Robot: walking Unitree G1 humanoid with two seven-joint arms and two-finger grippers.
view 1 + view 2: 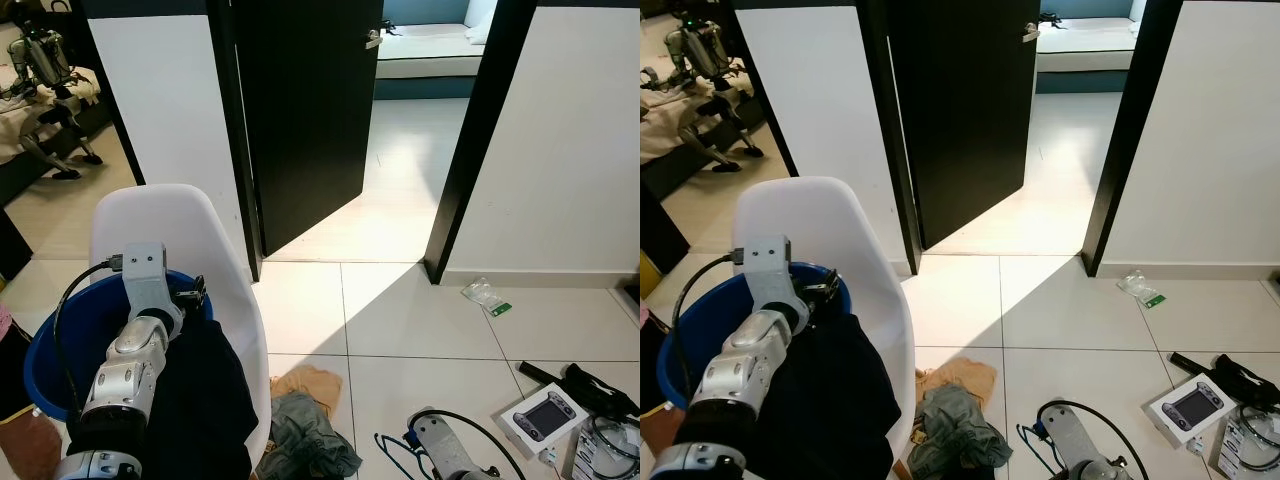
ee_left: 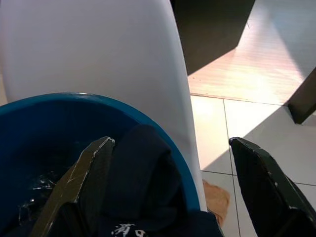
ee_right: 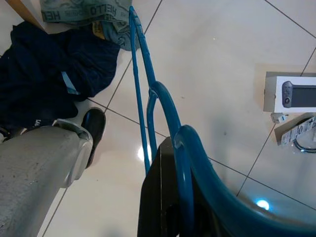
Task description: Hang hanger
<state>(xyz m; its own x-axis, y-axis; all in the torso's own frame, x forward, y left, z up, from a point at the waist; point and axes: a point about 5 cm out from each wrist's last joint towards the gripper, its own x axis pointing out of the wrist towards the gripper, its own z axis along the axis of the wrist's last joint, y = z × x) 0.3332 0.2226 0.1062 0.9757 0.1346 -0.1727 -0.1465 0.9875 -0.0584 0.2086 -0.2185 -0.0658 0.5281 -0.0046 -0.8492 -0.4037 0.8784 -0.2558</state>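
Observation:
My right gripper (image 3: 170, 207) is shut on a blue plastic hanger (image 3: 160, 96), held low over the tiled floor. The hanger's thin blue loop (image 1: 392, 447) shows beside my right arm (image 1: 445, 455) at the bottom of the eye views. My left gripper (image 1: 190, 297) hovers open over a blue basin (image 1: 45, 335) that sits on a white chair (image 1: 160, 215). A dark navy garment (image 2: 143, 168) lies over the basin's rim, between the spread left fingers (image 2: 91, 168).
Crumpled clothes (image 1: 310, 445) and an orange cloth (image 1: 305, 385) lie on the floor beside the chair. Boxes and a handheld console (image 1: 545, 415) sit at the right. A black door (image 1: 305, 110) stands open onto a sunlit room. A humanoid robot (image 1: 45, 90) stands far left.

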